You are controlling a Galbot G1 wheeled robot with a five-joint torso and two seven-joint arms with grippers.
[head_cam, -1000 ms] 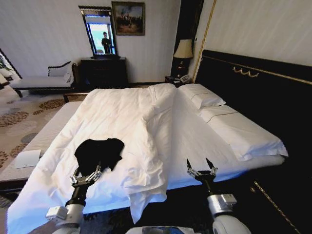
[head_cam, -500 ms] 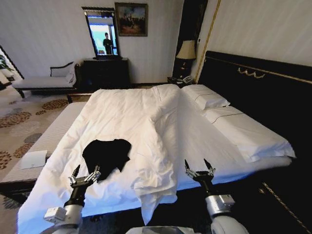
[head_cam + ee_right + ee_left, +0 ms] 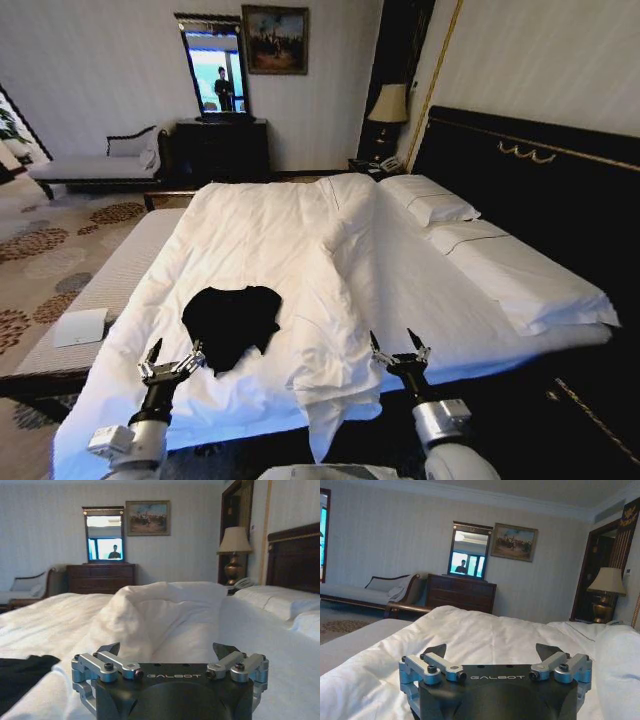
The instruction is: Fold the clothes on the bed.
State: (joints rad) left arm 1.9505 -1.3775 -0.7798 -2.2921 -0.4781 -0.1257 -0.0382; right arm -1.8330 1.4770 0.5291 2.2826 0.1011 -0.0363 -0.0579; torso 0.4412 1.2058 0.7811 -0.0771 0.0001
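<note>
The clothes, one crumpled black T-shirt (image 3: 232,320), lie on the near left part of the bed's white duvet (image 3: 260,240). My left gripper (image 3: 170,356) hovers open at the bed's near edge, just in front of and left of the shirt, apart from it. My right gripper (image 3: 397,346) is open too, over the near edge to the right of a bunched duvet fold (image 3: 335,375). The left wrist view has the left gripper (image 3: 492,652) open above white bedding. From the right wrist, the right gripper (image 3: 166,650) is open, with the shirt (image 3: 20,675) off to one side.
White pillows (image 3: 435,205) lie against the dark headboard (image 3: 540,170) on the right. A striped bench (image 3: 100,290) with a white card (image 3: 82,326) runs along the bed's left side. A dark dresser (image 3: 222,148) with mirror, a chaise lounge (image 3: 90,168) and a lamp (image 3: 391,105) stand at the back.
The whole head picture has shifted right and down, so the camera has moved. Both grippers stay open; the shirt lies as before.
</note>
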